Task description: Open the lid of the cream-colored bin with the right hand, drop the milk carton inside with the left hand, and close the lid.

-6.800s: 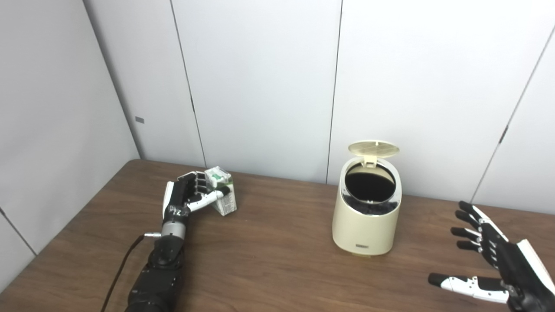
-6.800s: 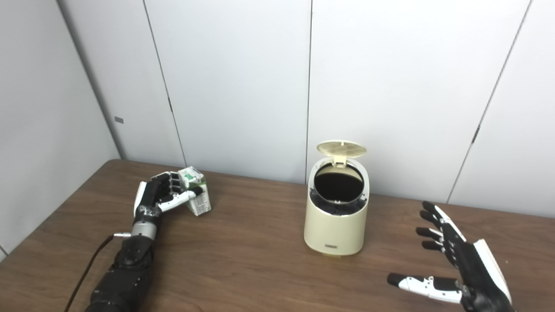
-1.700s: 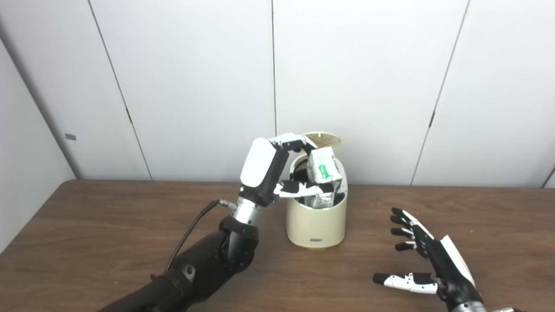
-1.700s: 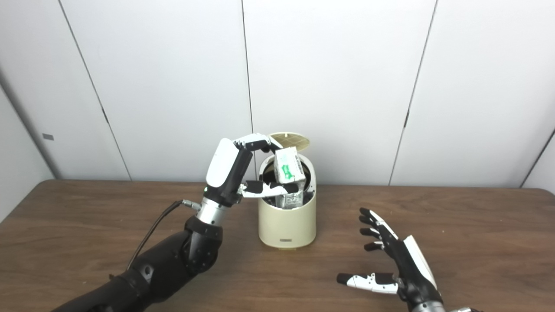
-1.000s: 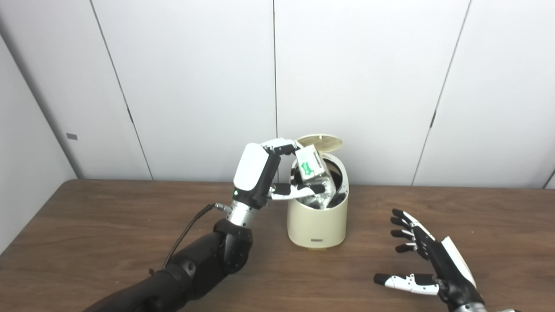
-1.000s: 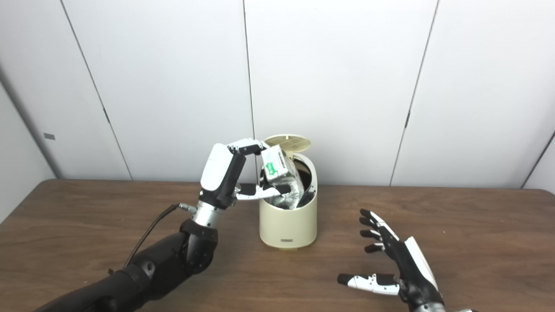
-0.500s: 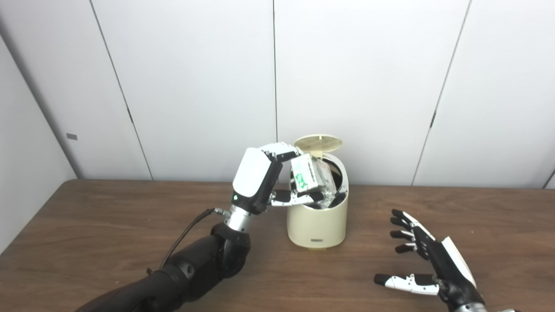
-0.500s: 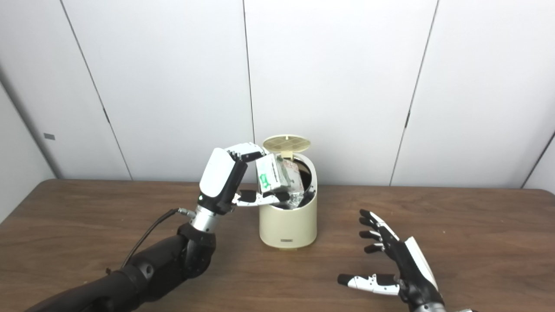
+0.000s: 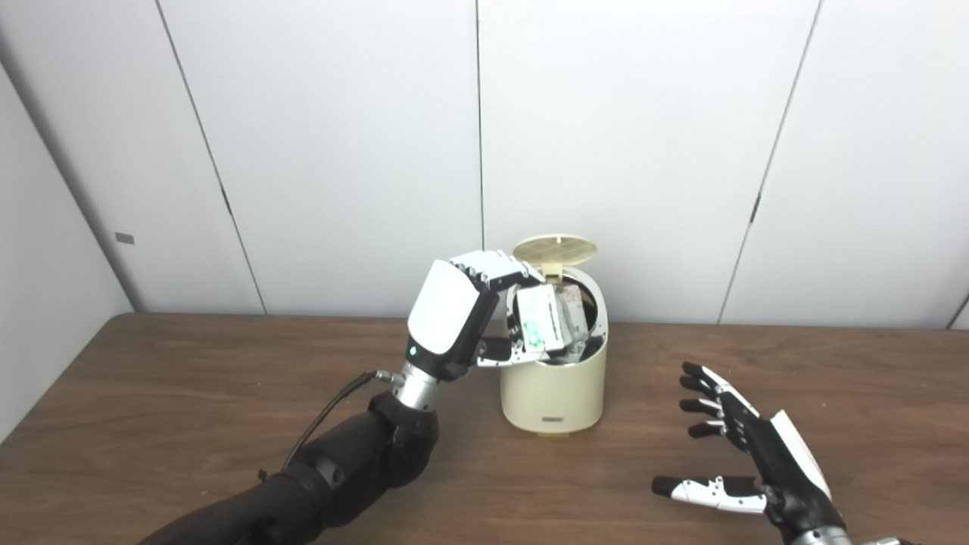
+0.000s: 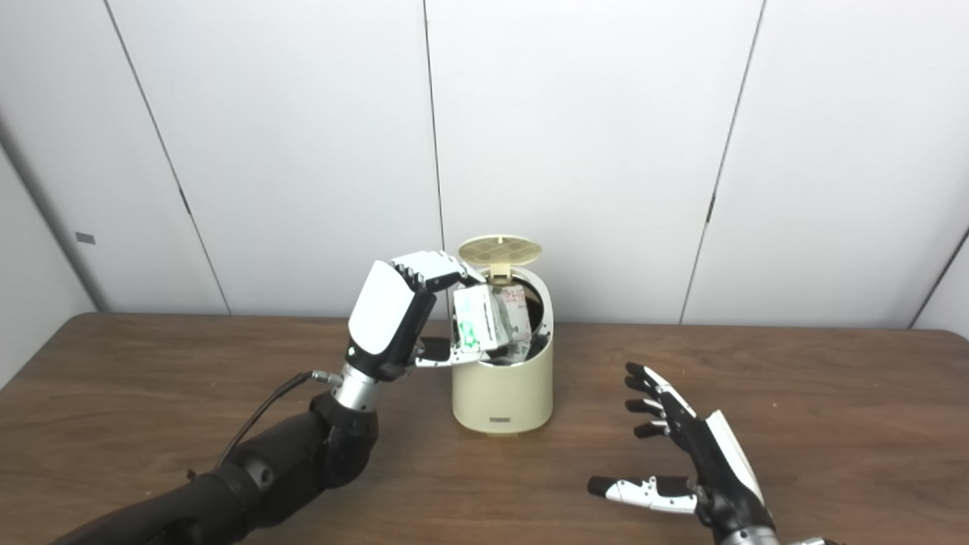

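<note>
Left hand (image 9: 462, 314), white-backed with black fingers, clamped on small white milk carton with green print (image 9: 539, 324); fingers over top edge, thumb beneath. Carton tilted, hanging in round mouth of cream-coloured plastic bin (image 9: 554, 386), lower part past the rim, upper part above it. Round cream lid (image 9: 554, 249) swung up on rear hinge, standing nearly upright behind the opening. Bin upright on brown wood-grain table (image 9: 189, 409), near white panelled wall (image 9: 341, 136). Right hand (image 10: 693, 462), black with white thumb, spread wide and holding nothing, palm turned toward the bin, low over the table and well apart from the bin on its right. Thin black cable (image 9: 325, 416) trailing from left wrist.
</note>
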Robot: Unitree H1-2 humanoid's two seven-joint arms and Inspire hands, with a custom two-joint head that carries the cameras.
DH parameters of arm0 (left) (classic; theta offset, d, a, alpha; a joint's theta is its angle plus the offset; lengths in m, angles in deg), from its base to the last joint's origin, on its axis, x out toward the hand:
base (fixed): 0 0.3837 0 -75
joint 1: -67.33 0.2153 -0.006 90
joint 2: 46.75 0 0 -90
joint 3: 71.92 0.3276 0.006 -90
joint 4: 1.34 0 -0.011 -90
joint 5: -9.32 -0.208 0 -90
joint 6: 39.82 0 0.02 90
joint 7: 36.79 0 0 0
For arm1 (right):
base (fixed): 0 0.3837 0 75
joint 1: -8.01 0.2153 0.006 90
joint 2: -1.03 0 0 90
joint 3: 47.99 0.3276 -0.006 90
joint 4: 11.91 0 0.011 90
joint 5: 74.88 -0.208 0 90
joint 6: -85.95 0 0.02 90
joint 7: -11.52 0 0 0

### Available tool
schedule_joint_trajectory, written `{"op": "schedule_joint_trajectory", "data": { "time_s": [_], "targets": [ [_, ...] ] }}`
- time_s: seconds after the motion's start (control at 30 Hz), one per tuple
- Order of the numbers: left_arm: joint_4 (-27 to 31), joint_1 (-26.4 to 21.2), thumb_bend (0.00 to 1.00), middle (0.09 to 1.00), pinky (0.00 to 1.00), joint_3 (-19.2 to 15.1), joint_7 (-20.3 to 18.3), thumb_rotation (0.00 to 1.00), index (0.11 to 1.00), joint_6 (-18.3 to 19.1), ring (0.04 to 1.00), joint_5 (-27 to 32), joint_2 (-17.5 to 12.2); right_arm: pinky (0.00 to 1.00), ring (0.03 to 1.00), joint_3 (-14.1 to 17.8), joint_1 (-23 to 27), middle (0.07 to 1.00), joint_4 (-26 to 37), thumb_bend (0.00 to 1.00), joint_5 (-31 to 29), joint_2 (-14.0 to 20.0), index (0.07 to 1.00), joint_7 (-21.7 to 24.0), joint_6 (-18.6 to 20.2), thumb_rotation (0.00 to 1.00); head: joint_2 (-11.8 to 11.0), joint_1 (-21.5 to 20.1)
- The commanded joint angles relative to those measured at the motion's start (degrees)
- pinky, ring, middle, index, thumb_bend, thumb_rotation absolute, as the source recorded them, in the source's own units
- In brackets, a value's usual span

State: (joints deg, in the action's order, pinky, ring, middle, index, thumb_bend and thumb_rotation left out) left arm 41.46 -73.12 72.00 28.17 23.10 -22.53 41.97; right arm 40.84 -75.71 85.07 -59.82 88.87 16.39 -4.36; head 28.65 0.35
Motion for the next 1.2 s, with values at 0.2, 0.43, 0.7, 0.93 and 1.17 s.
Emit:
{"op": "schedule_joint_trajectory", "data": {
  "time_s": [0.2, 0.43, 0.7, 0.93, 1.17],
  "targets": [
    [-0.81, -1.18, 0.52, 0.487, 0.44, -6.72, 1.64, 0.00, 0.499, 0.17, 0.521, -4.51, 1.01, 0.66, 0.795, 0.32, 1.16, 0.863, 1.13, 0.76, -0.35, 0.70, 0.879, -0.65, -2.33, 0.21, 0.08, 0.11],
    [-0.19, 0.33, 0.52, 0.487, 0.38, -16.33, 0.31, 0.00, 0.498, 0.61, 0.510, -11.51, 2.44, 0.65, 0.792, 0.33, 1.16, 0.864, 0.11, 0.75, 0.10, 0.84, 0.881, -1.07, -3.29, 0.22, 0.16, 0.26],
    [0.08, 0.73, 0.52, 0.487, 0.37, -21.30, -1.61, 0.00, 0.498, 0.21, 0.513, -13.67, 3.07, 0.64, 0.784, 0.25, 0.91, 0.865, 0.71, 0.76, 0.33, 0.72, 0.880, -0.95, -2.66, 0.24, 0.12, 0.56],
    [0.28, 1.09, 0.52, 0.488, 0.38, -22.75, -2.29, 0.00, 0.498, 0.19, 0.514, -14.44, 3.30, 0.65, 0.789, 0.23, 0.57, 0.868, 1.63, 0.77, 0.38, 0.67, 0.883, -0.44, -1.29, 0.28, 0.37, 0.62],
    [-0.23, 1.24, 0.52, 0.488, 0.39, -22.14, -3.02, 0.00, 0.497, 0.19, 0.517, -13.95, 3.19, 0.67, 0.794, 0.17, 0.42, 0.869, 1.98, 0.77, 0.56, 0.47, 0.883, -0.46, -0.90, 0.27, 0.48, 0.46]
  ]
}}
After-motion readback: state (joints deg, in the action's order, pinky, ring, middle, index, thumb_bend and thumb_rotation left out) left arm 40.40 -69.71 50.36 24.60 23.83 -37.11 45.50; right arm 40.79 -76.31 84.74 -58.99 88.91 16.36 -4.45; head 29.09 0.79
